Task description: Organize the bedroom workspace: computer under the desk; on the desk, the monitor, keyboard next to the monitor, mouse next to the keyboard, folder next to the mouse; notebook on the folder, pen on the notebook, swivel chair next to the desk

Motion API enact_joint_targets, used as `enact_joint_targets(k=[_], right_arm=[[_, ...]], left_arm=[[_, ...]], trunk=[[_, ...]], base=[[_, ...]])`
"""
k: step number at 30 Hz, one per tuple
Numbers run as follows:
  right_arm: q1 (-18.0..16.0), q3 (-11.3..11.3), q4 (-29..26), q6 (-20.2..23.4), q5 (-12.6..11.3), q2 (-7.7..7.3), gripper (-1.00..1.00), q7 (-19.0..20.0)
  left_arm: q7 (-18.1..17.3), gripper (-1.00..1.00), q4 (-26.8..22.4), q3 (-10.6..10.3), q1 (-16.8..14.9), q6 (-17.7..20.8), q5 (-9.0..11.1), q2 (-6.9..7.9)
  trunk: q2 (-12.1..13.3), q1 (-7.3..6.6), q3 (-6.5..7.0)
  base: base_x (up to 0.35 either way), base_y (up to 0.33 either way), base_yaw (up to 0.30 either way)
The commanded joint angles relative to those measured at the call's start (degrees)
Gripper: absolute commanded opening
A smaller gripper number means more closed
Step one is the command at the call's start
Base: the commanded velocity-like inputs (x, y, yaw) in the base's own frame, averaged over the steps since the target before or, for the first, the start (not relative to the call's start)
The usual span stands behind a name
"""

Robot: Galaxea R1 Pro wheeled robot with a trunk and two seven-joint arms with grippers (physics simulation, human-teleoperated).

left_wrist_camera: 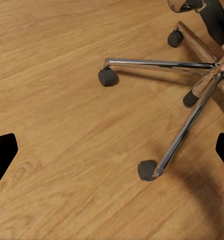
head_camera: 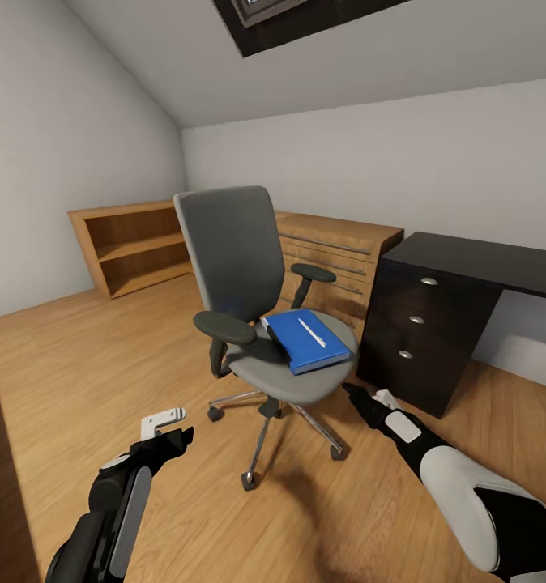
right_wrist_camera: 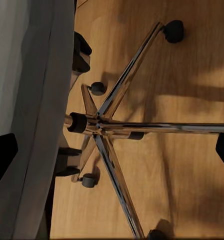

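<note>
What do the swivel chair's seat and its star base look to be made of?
The grey swivel chair seat looks like matte woven fabric: flat, no shine. The five-spoke star base looks like polished chrome metal, mirroring the wooden floor, with black, probably plastic, casters.

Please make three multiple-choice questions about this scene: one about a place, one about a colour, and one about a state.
1. Where does the folder lie?
A. on the swivel chair seat
B. on the dark desk
C. on the floor

2. What colour is the folder?
A. red
B. blue
C. green

3. What is the left hand holding?
A. the pen
B. the folder
C. nothing

Answers:
1. A: it rests on the grey seat of the swivel chair, with the pen on top.
2. B: its cover is plainly blue.
3. C: it hangs over bare floor, open.
</note>
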Motion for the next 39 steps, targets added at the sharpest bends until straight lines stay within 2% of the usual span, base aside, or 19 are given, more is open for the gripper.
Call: enact_joint_targets(k=[1,11,34,39], right_arm=[[0.0,-0.5,0.0,0.5,0.0,0.01,1.00,0.2],[0.0,-0.5,0.0,1.6,0.0,0.31,1.00,0.2],[0.0,-0.5,0.0,1.1,0.2,0.40,1.00,0.1],[0.0,-0.5,0.0,1.1,0.2,0.39,1.00,0.2]], left_arm=[[0.4,1.00,-0.1,0.1,0.0,0.2,0.6,-0.04],[0.4,1.00,-0.1,0.0,0.0,0.2,0.6,-0.04],[0.3,1.00,-0.2,0.1,0.0,0.2,0.6,-0.04],[0.4,1.00,-0.3,-0.1,0.0,-0.6,0.6,-0.12]], trunk=[[0.0,-0.01,-0.05],[0.0,-0.01,-0.05],[0.0,-0.01,-0.05],[0.0,-0.01,-0.05]], base=[[0.000,0.000,0.000],[0.007,0.001,0.000],[0.303,0.084,0.000],[0.017,0.029,0.000]])
